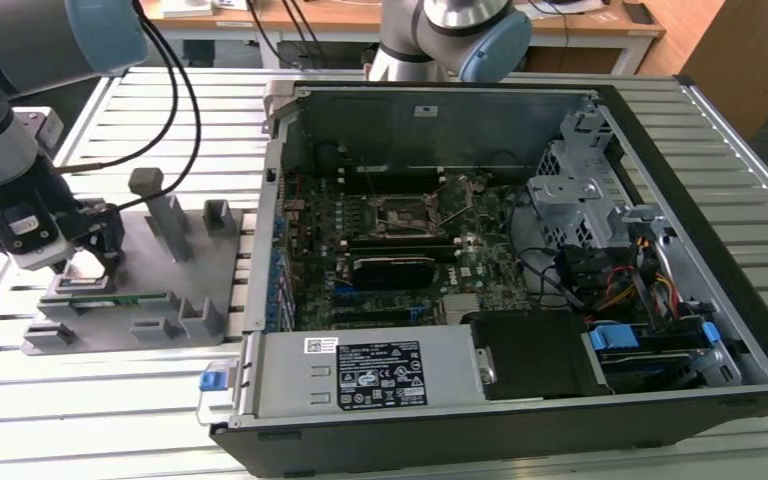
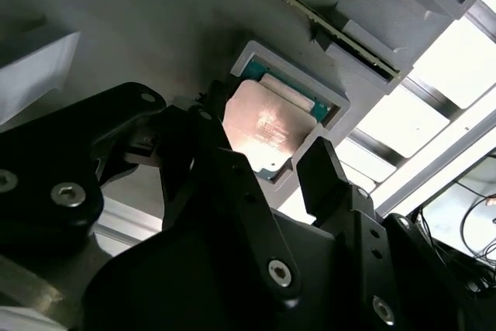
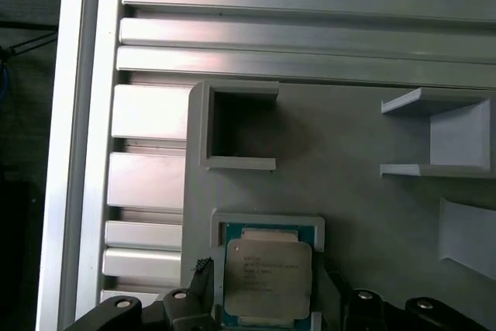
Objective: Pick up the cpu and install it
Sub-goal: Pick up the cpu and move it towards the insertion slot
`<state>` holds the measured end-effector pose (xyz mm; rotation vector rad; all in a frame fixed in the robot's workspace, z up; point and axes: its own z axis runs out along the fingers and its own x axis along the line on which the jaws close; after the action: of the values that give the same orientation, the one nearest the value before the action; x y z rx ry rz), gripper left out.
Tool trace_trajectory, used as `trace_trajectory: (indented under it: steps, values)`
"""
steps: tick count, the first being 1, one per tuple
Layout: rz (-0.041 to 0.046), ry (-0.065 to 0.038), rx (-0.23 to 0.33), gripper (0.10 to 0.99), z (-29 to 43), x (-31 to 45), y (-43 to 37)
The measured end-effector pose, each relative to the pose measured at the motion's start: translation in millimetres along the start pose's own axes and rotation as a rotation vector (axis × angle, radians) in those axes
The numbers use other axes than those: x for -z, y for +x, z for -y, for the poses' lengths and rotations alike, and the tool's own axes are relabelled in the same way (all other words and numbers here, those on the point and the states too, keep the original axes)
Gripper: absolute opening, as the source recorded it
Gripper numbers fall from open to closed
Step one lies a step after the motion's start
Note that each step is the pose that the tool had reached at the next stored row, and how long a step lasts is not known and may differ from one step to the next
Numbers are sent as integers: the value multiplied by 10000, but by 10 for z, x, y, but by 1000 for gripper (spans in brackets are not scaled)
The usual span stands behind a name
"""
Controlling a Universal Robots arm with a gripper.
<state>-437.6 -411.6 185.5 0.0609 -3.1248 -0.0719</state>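
The cpu [image 3: 267, 273], a flat square chip with a shiny metal top, lies in a raised square pocket of the grey fixture [image 3: 364, 207]. The second wrist view shows the cpu [image 2: 267, 125] flat in that pocket too. My gripper [image 3: 267, 269] hovers right over it, open, with one dark finger on each side of the chip and a gap between each finger and the chip. In the exterior view my gripper [image 1: 84, 262] hangs low over the near-left part of the fixture [image 1: 144, 320], at that view's left. The motherboard socket [image 1: 404, 213] sits inside the open computer case [image 1: 704, 250].
A green memory stick [image 1: 120, 297] lies on the fixture just beside my gripper. Upright grey posts [image 1: 164, 215] and open box-shaped holders [image 3: 236, 125] stand on the fixture. The table is slatted aluminium [image 1: 37, 400]. A second arm's base [image 1: 444, 35] stands behind the case.
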Motion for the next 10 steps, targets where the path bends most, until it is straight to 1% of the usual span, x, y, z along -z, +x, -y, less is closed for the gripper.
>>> trace_trajectory:
  steps: [1, 7, 9, 10]
  values:
    - [0, 0, 0, 631, 0, -5, 0]
    - [0, 0, -1, 631, 1, -17, -1]
    - [0, 0, -1, 616, 1, -17, -1]
    - [-1, 1, -1, 549, 1, -17, -1]
